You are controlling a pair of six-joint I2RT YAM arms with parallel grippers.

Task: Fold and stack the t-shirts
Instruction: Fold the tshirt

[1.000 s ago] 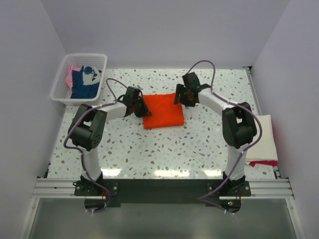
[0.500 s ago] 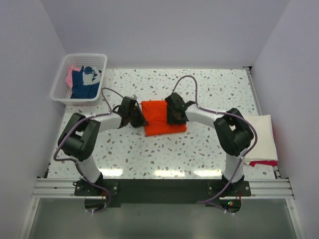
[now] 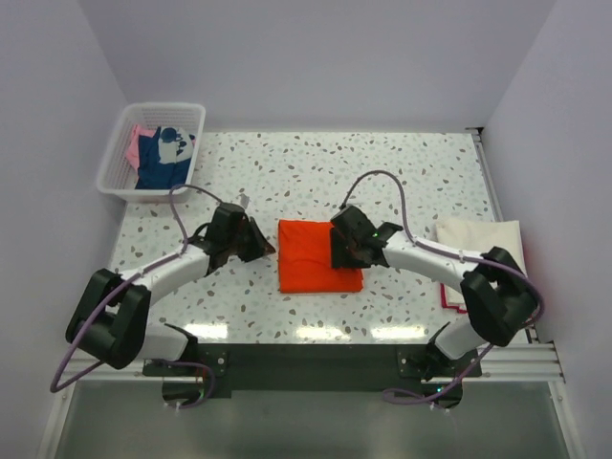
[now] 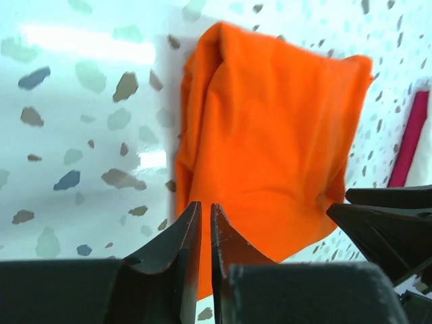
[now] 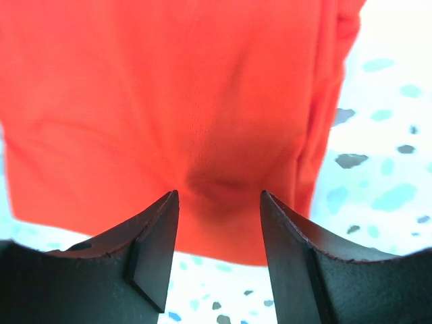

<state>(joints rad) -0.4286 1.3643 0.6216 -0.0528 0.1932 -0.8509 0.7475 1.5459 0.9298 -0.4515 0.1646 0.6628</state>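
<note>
The bright orange t-shirt point(image 3: 318, 255) lies folded into a rectangle at the table's middle; it also shows in the left wrist view point(image 4: 270, 128) and the right wrist view point(image 5: 169, 94). My left gripper point(image 3: 262, 246) is shut and empty, just off the shirt's left edge point(image 4: 201, 210). My right gripper point(image 3: 338, 251) is open, its jaws straddling a small pucker in the orange cloth near the shirt's right side point(image 5: 219, 197). A cream-white t-shirt point(image 3: 483, 251) lies at the right edge on a red one point(image 3: 446, 298). Navy point(image 3: 158, 163) and pink point(image 3: 137, 143) shirts lie in the basket.
A white mesh basket point(image 3: 115, 172) stands at the far left corner. The table is speckled white terrazzo point(image 3: 306, 163), walled on three sides. The right gripper's black body point(image 4: 391, 223) and a red strip point(image 4: 410, 138) show in the left wrist view.
Both arms have drawn back toward the near edge, and the orange shirt has slid nearer with them. More of the cream shirt now shows at the right.
</note>
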